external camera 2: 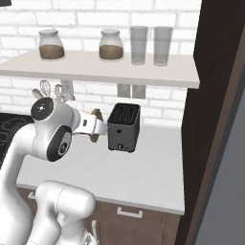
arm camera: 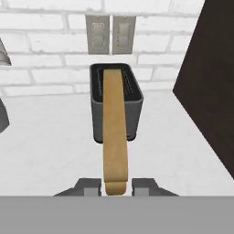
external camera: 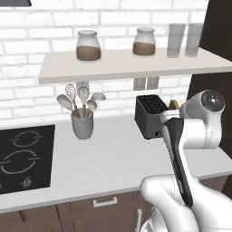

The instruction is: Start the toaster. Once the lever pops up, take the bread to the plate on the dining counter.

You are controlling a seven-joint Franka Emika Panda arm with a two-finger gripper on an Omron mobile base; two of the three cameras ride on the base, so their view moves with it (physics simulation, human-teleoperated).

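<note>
The black toaster stands on the pale worktop against the brick wall, below two wall outlets. My gripper is shut on the brown bread slice. The slice is held edge-on in the air, just in front of the toaster and beside it, clear of the slots. The hand view looks along the slice toward the toaster's top. The plate and the dining counter are out of view.
A grey utensil holder stands left of the toaster and a black hob lies farther left. A shelf with jars and glasses hangs low over the toaster. A tall dark cabinet wall closes off the right side.
</note>
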